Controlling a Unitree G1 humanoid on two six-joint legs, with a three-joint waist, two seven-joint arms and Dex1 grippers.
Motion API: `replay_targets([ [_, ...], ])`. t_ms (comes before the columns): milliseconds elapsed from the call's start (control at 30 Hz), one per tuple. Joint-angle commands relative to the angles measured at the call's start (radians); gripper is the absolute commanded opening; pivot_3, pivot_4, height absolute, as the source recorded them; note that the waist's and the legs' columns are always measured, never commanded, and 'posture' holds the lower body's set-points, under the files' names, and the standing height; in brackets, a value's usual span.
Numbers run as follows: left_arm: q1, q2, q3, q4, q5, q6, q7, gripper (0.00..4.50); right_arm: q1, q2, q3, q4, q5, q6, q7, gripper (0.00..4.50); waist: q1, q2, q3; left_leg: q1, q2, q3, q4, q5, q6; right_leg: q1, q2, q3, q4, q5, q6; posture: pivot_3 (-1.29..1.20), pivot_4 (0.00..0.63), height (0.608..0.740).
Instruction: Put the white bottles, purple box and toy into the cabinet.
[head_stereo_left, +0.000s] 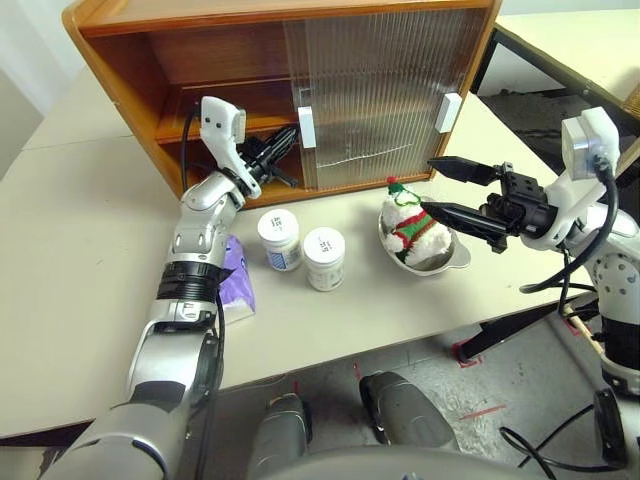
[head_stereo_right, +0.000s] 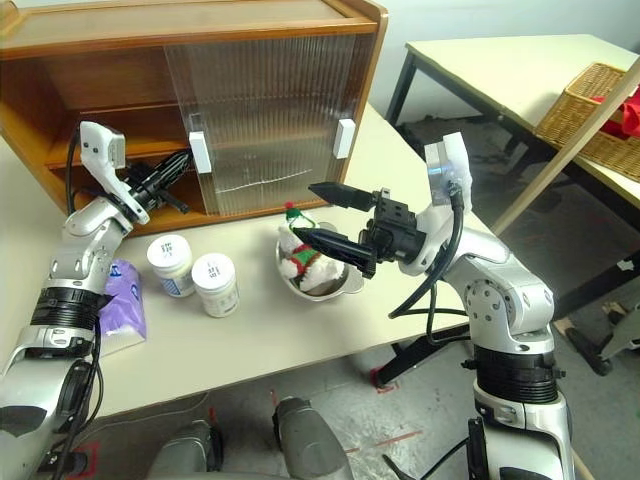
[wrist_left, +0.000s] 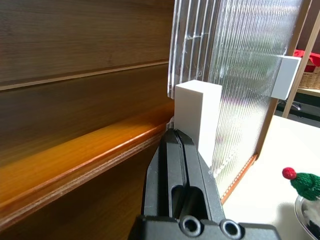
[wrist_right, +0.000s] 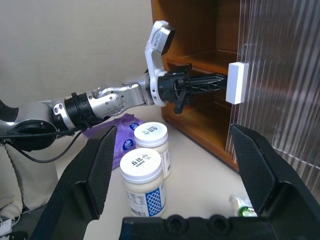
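Left gripper (wrist_right: 212, 83) closed, empty, tips at door handle (head_stereo_left: 306, 127) of cabinet (head_stereo_left: 130, 60). Right gripper (head_stereo_left: 448, 190) wide open beside toy (head_stereo_left: 410, 224). Toy in metal dish (head_stereo_left: 452, 258), bottles (head_stereo_left: 301, 246) and box (head_stereo_left: 237, 280) before cabinet. Toy likely soft, light: pinch its body. Bottles rigid, smooth: grasp sides under lid.

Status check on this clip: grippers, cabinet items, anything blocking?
Left gripper shut, tips at door handle. Right gripper open, empty, above toy. Bottles, purple box on table. Sliding doors cover cabinet's right half.
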Motion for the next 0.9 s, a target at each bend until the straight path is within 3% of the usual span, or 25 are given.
replay_targets([
  [33,0.014,0.008,-0.016,-0.037,0.011,0.017,-0.012,0.01,0.001,0.005,0.014,-0.014,0.006,-0.007,0.000,4.50,-0.002,0.000,0.000,0.000,-0.001,0.001,0.000,0.000,0.001,0.000,-0.002,0.000,0.000,0.000,0.002,-0.32,0.073,0.740],
  [167,0.088,0.072,0.043,-0.194,-0.032,0.112,0.011,0.01,0.002,0.008,0.027,-0.004,-0.006,-0.015,0.015,4.50,-0.015,0.000,0.000,-0.002,-0.007,0.003,0.000,-0.001,0.005,-0.001,-0.004,-0.002,-0.001,0.000,0.005,-0.31,0.076,0.740],
  [267,0.171,0.162,0.100,-0.392,-0.107,0.296,0.019,0.55,-0.012,0.009,0.033,0.011,-0.006,-0.019,0.026,4.50,-0.031,0.000,0.000,-0.002,-0.013,0.005,0.000,-0.002,0.007,-0.003,-0.004,-0.002,-0.001,-0.001,0.007,-0.29,0.077,0.740],
  [500,0.304,0.290,0.280,-0.671,-0.323,0.700,0.119,2.90,-0.038,0.005,0.049,0.054,-0.019,-0.033,0.064,4.50,-0.031,0.000,0.000,-0.003,-0.014,0.005,-0.001,-0.002,0.007,-0.005,-0.006,-0.001,0.000,-0.001,0.006,-0.27,0.080,0.740],
  [567,0.439,0.378,0.418,-0.728,-0.396,0.854,0.102,3.59,-0.055,0.005,0.059,0.079,-0.027,-0.040,0.081,4.50,-0.028,0.001,0.000,-0.003,-0.010,-0.001,-0.002,-0.002,0.007,-0.006,-0.007,0.001,0.000,0.000,0.003,-0.24,0.080,0.740],
  [667,0.620,0.454,0.550,-0.776,-0.445,0.950,0.067,4.49,-0.070,0.006,0.073,0.108,-0.041,-0.055,0.106,4.50,-0.038,0.002,-0.001,-0.002,-0.004,0.003,-0.004,-0.004,0.003,-0.010,-0.008,0.002,0.001,0.002,0.000,-0.22,0.080,0.740],
  [900,0.886,0.459,0.696,-0.842,-0.551,1.175,0.088,4.49,-0.089,0.008,0.086,0.132,-0.042,-0.068,0.132,4.50,-0.008,0.007,-0.005,-0.004,0.004,0.000,-0.006,-0.005,-0.002,-0.022,-0.008,0.003,0.003,0.006,-0.020,-0.20,0.077,0.740],
])
